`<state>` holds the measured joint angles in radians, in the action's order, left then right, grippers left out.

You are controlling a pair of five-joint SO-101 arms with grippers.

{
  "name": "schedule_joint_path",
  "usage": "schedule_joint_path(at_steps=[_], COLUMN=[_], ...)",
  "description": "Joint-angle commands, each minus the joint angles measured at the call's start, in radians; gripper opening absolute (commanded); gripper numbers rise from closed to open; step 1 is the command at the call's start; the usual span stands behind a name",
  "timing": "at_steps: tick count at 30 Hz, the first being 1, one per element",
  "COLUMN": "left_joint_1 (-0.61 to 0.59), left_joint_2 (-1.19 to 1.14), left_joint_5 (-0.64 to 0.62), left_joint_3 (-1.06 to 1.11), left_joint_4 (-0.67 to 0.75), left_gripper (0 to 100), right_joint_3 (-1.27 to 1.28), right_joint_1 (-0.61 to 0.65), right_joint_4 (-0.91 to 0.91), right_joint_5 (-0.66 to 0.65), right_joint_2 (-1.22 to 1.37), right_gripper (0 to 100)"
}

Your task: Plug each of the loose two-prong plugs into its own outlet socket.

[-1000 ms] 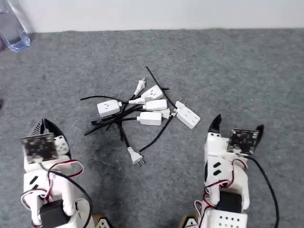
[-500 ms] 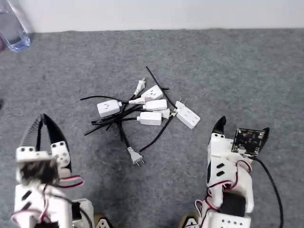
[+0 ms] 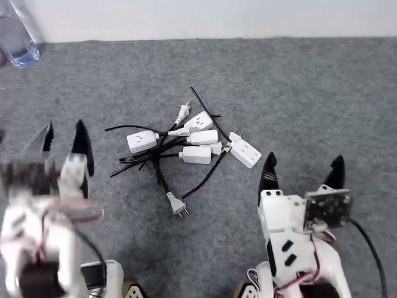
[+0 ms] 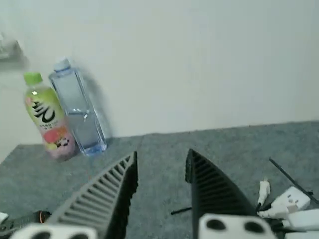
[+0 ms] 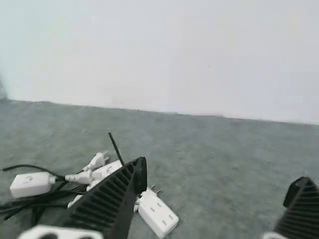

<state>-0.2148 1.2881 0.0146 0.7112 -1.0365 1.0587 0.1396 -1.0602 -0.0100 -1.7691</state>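
Note:
A tangle of black cords and several white outlet blocks [image 3: 196, 155] lies mid-table. One block [image 3: 245, 152] sits at its right edge, another [image 3: 141, 141] at its left. A white two-prong plug [image 3: 182, 113] lies at the far side, a black-corded plug [image 3: 177, 206] at the near side. My left gripper [image 3: 62, 141] hangs open left of the pile, nothing between its fingers [image 4: 119, 184]. My right gripper [image 3: 302, 171] stands wide open, near and right of the pile, holding nothing. In the right wrist view the rightmost block [image 5: 157, 214] lies just beyond one finger [image 5: 119, 194].
A clear bottle [image 3: 15, 37] stands at the far left corner by the wall; the left wrist view shows it [image 4: 77, 112] beside a green-capped bottle [image 4: 47, 117]. Grey carpet [image 3: 298, 93] spreads around the pile, with the wall behind it.
Both arms have risen. The left gripper swung forward, up beside the pile's left side. The right gripper's fingers stand as wide apart as before. The pile has not moved.

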Motion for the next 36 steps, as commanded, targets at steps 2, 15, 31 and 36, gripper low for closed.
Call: schedule_joint_path(at_steps=[2, 15, 31, 36], left_joint_1=[0.009, 0.097, 0.196, 0.230], left_joint_2=[-0.361, -1.143, -1.435, -1.369], left_joint_5=[0.025, 0.445, 0.695, 0.690], left_joint_3=[-0.186, -0.611, -0.615, -0.610], left_joint_4=[-0.014, -0.117, -0.167, -0.253], left_gripper=[16, 16, 16, 16], right_joint_3=[-0.055, -0.264, -0.414, -0.416], right_joint_1=[0.016, -0.015, -0.094, -0.090], right_joint_4=[0.038, 0.102, 0.311, 0.326], right_joint_5=[-0.008, 0.080, 0.048, 0.048], right_joint_2=[0.189, 1.198, 1.728, 1.750], right_gripper=[42.4, 42.6, 42.5, 42.5])
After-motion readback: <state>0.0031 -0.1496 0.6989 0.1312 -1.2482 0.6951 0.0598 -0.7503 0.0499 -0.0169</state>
